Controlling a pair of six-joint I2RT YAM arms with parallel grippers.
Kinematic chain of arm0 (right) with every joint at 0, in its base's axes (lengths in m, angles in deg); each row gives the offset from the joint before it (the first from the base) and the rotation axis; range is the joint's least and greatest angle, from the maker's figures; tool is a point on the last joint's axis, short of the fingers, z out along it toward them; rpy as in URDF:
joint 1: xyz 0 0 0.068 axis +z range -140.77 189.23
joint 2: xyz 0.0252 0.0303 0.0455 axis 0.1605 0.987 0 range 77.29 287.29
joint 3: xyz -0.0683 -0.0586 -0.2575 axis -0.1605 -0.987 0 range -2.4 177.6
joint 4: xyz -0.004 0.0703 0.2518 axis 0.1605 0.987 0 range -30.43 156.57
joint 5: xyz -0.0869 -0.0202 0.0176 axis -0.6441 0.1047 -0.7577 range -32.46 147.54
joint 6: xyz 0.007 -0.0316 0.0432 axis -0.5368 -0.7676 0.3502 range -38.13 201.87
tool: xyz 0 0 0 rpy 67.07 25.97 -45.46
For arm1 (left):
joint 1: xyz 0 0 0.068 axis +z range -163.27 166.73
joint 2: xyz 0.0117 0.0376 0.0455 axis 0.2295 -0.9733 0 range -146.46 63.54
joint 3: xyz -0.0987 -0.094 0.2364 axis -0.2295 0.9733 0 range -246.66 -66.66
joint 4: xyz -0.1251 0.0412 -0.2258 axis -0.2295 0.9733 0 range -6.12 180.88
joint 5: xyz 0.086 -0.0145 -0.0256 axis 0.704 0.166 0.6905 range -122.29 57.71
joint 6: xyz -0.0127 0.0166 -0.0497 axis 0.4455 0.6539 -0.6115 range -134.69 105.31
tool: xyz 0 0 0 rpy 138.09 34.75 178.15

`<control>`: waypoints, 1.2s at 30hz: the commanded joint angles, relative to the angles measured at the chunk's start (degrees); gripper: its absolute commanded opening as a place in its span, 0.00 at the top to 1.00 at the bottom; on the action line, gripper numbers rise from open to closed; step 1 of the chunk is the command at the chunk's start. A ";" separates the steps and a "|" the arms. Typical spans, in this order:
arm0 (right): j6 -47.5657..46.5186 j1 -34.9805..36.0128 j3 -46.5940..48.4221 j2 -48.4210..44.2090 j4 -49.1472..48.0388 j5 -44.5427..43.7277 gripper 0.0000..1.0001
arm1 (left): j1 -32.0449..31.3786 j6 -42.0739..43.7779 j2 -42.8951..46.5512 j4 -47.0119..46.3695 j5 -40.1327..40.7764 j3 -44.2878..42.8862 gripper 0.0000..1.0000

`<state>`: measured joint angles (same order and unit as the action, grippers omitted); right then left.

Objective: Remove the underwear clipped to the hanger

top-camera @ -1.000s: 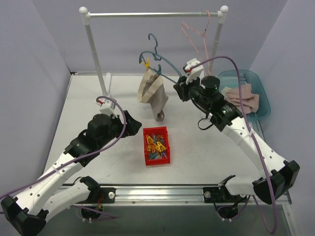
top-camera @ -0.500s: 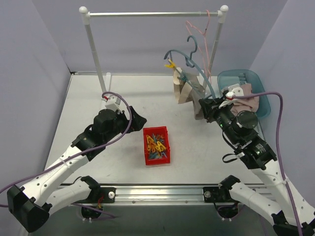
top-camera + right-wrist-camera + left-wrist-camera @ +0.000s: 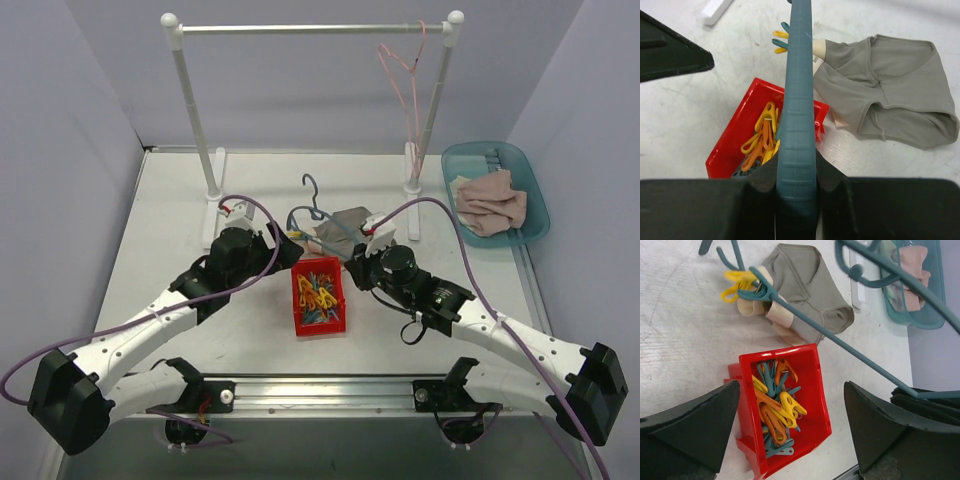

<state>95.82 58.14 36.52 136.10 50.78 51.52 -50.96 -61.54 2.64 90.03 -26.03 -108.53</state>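
Change over the last second: the right arm has swung the teal hanger (image 3: 316, 212) away from the rail (image 3: 310, 29) at 12 o'clock and brought it down. It now sits low over the desk (image 3: 170, 220), just past the far edge of the red bin (image 3: 297, 300); whether the bar touches the surface I cannot tell. The right claw (image 3: 796, 185) is clamped on the hanger's bar, at about 2 o'clock of the bin. The underwear (image 3: 807, 287) no longer hangs free. It is spread on the desk at 12 to 1 o'clock of the bin, one edge pinned to the hanger's end by a yellow clip (image 3: 737, 281) at 11 o'clock of the bin. The left claw (image 3: 287, 250) has come forward to 10 o'clock of the bin, fingers wide apart, holding nothing, near the clip but not on it. Judgement: the desk now carries the garment and the hanger is steadied, so the clip is within reach; removal is not yet done. Likely next step: left claw squeezes the clip open. Risk: the bar twists in the grip, or the cloth drags along with the clip.
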 commanded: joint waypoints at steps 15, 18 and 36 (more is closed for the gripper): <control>2.83 2.60 -2.70 -1.94 -13.96 -7.25 1.00 | 6.05 -15.71 -9.22 -8.45 11.84 -5.22 0.07; 2.66 3.21 -3.49 -1.77 -15.19 -8.39 1.00 | 6.14 -18.61 -13.18 -6.42 11.58 -8.13 0.07; 1.78 5.85 -5.69 -3.79 -17.31 -10.68 1.00 | 6.40 -26.62 -27.51 -5.18 9.03 -15.79 0.07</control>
<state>98.12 63.36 30.75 134.18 38.30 42.95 -44.93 -86.41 -23.96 86.36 -17.92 -121.27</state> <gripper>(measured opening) 0.101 0.936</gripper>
